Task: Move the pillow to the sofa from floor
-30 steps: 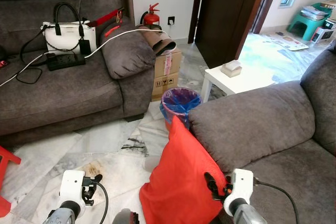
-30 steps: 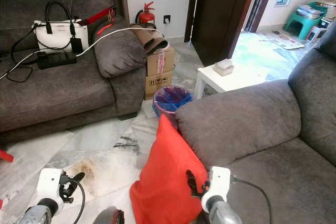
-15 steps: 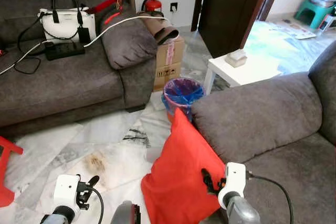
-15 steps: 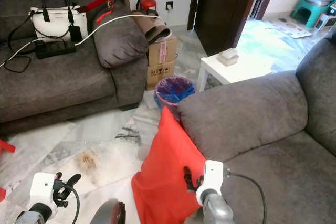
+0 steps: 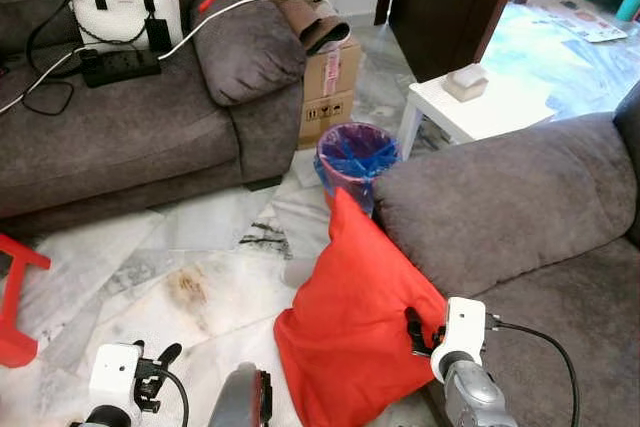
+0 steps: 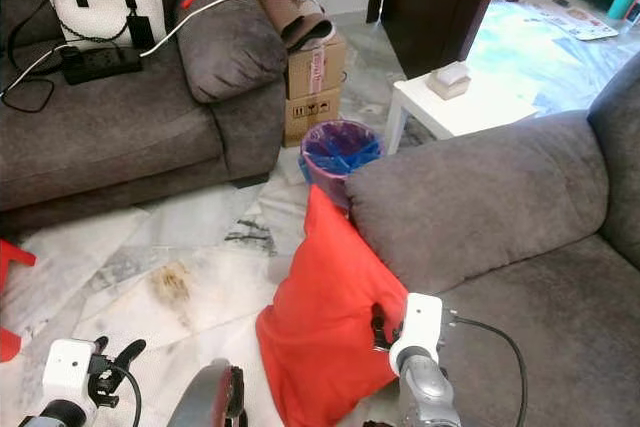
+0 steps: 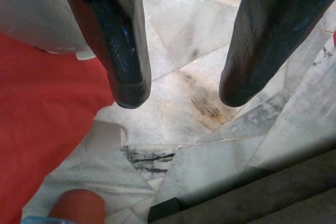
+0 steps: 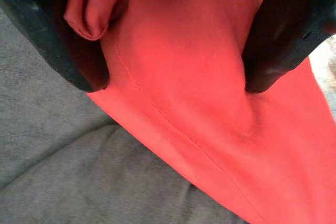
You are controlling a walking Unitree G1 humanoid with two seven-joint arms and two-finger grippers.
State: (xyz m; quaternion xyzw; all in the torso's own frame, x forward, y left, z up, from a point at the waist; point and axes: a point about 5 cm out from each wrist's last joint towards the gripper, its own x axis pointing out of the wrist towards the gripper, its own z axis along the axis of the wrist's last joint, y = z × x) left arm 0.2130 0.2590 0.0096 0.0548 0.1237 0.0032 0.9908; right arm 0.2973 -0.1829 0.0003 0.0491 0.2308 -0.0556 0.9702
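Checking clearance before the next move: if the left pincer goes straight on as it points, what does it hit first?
Probably the bare marble floor: the open left pincer points at stained tile. The red pillow lies off to one side, apparently outside that line.

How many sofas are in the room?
2. One grey sofa sits across the floor with a white handbag on it; the other grey sofa is on the right, beside the red pillow.

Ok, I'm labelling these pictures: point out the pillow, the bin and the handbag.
pillow (image 5: 350, 322), left eye view, middle of its red face.
bin (image 5: 357, 154), left eye view, blue liner.
handbag (image 5: 122, 7), left eye view, white front.
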